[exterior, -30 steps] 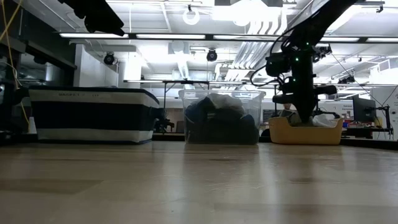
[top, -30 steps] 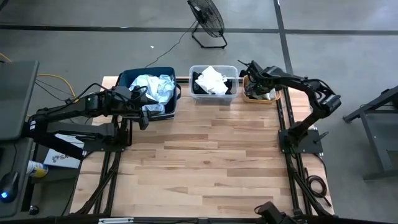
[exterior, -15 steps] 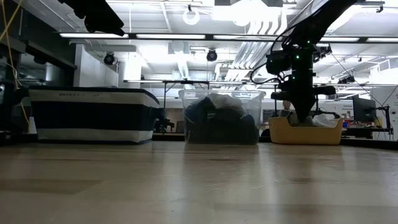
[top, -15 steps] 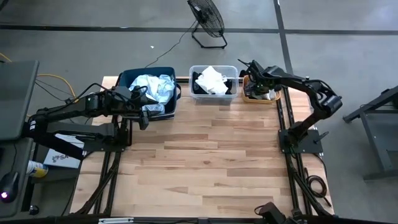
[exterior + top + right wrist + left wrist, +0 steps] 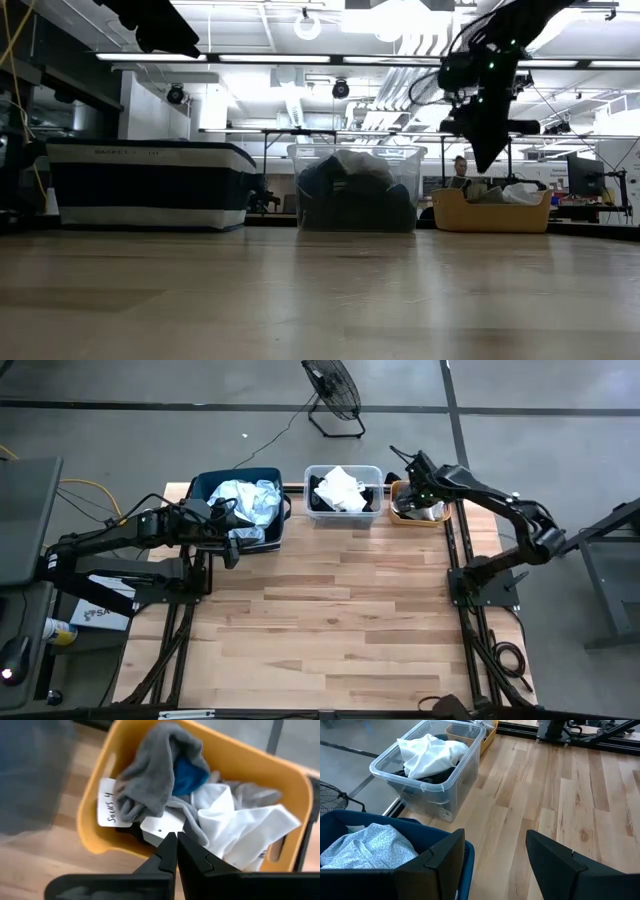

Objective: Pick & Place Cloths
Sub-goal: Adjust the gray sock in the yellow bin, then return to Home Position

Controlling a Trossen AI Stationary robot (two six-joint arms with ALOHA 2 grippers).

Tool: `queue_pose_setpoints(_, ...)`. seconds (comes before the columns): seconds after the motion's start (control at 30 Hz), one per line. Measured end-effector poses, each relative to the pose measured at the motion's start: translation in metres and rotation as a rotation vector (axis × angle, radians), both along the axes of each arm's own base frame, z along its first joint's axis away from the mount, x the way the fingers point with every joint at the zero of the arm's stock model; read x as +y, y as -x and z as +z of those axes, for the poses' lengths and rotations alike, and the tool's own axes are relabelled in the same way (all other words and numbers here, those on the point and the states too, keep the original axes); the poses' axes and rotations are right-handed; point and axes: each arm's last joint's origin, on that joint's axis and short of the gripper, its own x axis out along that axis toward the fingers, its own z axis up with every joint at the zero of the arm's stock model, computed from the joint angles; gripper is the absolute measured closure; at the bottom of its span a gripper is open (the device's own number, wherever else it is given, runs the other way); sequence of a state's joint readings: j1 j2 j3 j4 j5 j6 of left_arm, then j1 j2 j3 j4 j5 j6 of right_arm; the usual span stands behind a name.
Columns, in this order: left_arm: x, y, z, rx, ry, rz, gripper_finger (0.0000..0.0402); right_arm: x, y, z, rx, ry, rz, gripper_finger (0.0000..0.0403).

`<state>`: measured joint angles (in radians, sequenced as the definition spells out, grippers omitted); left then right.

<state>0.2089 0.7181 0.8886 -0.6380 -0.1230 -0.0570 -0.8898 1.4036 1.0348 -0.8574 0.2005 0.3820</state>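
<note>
three containers stood in a row along the top edge of the table (image 5: 330, 610) in the high view when you paused: the navy fabric bin (image 5: 205, 488) at upper left, the clear tub (image 5: 344, 512) in the middle and the orange tub (image 5: 400, 515) to its right. your right gripper (image 5: 422, 488) hung above the orange tub with its fingers pressed together on nothing; in the right wrist view they met in a point directly over the heap, with no cloth caught between them. the grey sock (image 5: 155, 767) lay just ahead of that point, its long axis running from the tub's near wall up toward the far rim, with a blue piece (image 5: 187, 772) tucked beside it and the white cloth (image 5: 245, 832) spread toward the right of the frame. i counted two white paper tags there, one handwritten. so the thing you would go for next sat straight below and slightly forward of the closed claw, and that claw would need to part before descending, in my judgement. your left gripper (image 5: 495, 855) waited with its fingers half open and empty at the near rim of the navy bin, where the pale blue patterned cloth (image 5: 367, 845) lay just beside it; the clear tub with its white cloth (image 5: 427, 752) over dark pieces was well apart from it. the right arm was plainly nearer the socks, the left nearer the pale blue piece. in the low view a person showed faintly beyond the orange tub.
</note>
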Motion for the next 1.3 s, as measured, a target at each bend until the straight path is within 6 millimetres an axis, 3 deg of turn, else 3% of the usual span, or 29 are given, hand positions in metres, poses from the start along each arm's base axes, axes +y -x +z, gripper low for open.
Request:
queue_pose_setpoints(0.27, 0.0, 0.0, 0.0, -0.028, 0.08, 0.035, 0.0197, 0.02, 0.008, 0.035, -0.126, 0.096, 0.184, 0.0399)
queue_pose_setpoints(0.47, -0.004, -0.001, 0.0, -0.052, 0.202, -0.058, 0.0197, 0.056, 0.008, 0.053, -0.31, 0.119, 0.468, 0.0399)
queue_pose_setpoints(0.6, -0.005, -0.001, 0.0, -0.062, 0.238, -0.072, 0.0197, 0.086, 0.012, 0.041, -0.496, 0.122, 0.616, 0.0399)
queue_pose_setpoints(0.87, -0.016, -0.012, 0.006, -0.163, 0.217, -0.141, 0.0197, 0.141, 0.034, 0.012, -0.819, 0.061, 0.704, 0.0399)
queue_pose_setpoints(1.17, -0.04, -0.036, -0.056, -0.372, 0.288, -0.205, 0.0197, 0.178, 0.041, 0.008, -1.36, 0.232, 0.894, 0.0399)
queue_pose_setpoints(1.3, -0.05, -0.036, -0.07, -0.489, 0.278, -0.213, 0.0197, 0.188, 0.044, 0.003, -1.52, 0.314, 0.951, 0.0399)
